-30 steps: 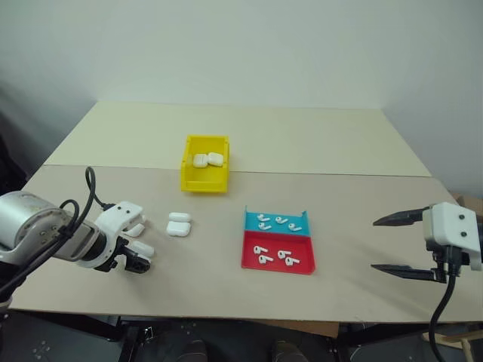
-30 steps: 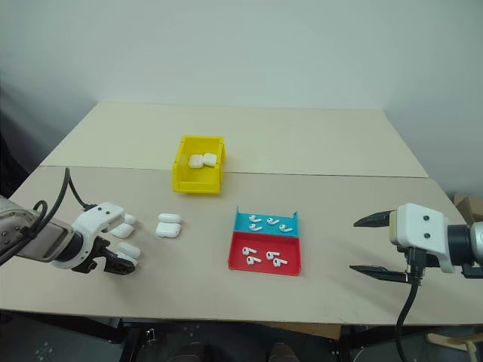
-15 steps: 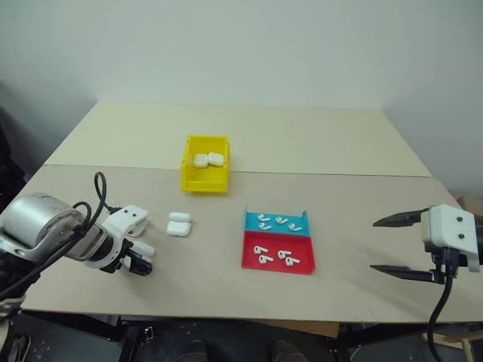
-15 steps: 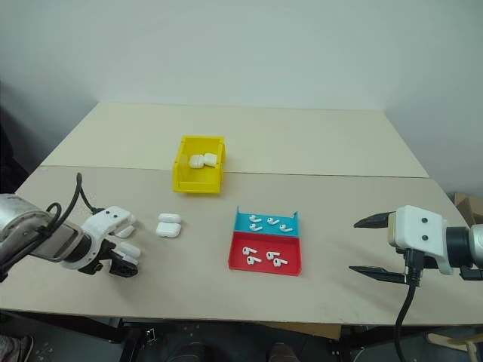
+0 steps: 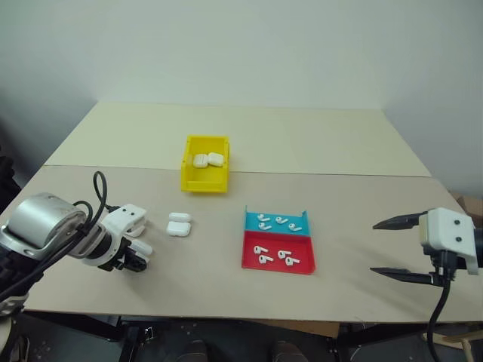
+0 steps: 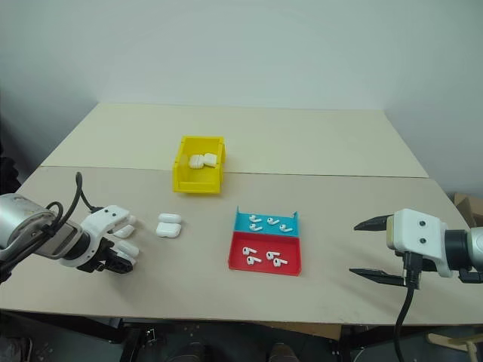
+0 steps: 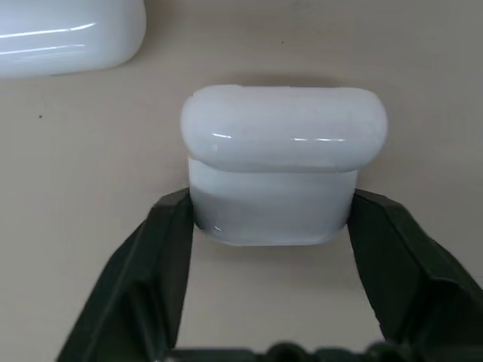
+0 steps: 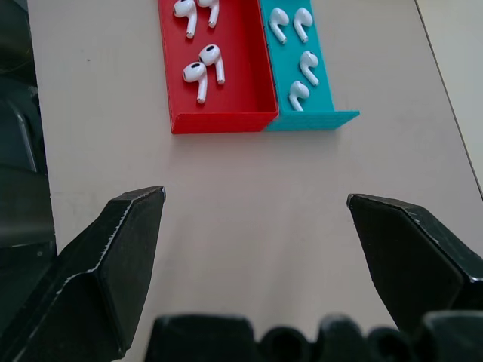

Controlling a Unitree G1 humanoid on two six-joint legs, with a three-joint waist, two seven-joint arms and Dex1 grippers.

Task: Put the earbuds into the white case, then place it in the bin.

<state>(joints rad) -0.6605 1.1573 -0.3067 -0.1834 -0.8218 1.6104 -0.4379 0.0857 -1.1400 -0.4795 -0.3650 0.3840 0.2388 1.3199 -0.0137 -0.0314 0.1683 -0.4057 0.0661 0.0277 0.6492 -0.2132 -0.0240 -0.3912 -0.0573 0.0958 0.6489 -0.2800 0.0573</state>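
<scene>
Since a second ago, we are seeing our left gripper (image 7: 268, 219) drawn in from spread fingers to a clamp on the white case (image 7: 281, 162), which is lying on the table (image 5: 339, 143) near its front left edge; the two black fingers (image 7: 162, 256) are pressing the lower body of the case from both sides, below its rounded lid. Another case (image 7: 68, 34) is lying just beside it, and one more case is sitting a little farther toward the middle. We are holding our right gripper (image 5: 396, 247) above the right side of the table with its fingers spread wide and nothing between them, unchanged from before. The earbuds (image 8: 202, 64) are lying in the red-and-blue tray (image 5: 278, 243), four in each half. The bin (image 5: 204, 177) is standing beyond the cases, toward the back, with two cases (image 5: 207, 159) already inside it.
</scene>
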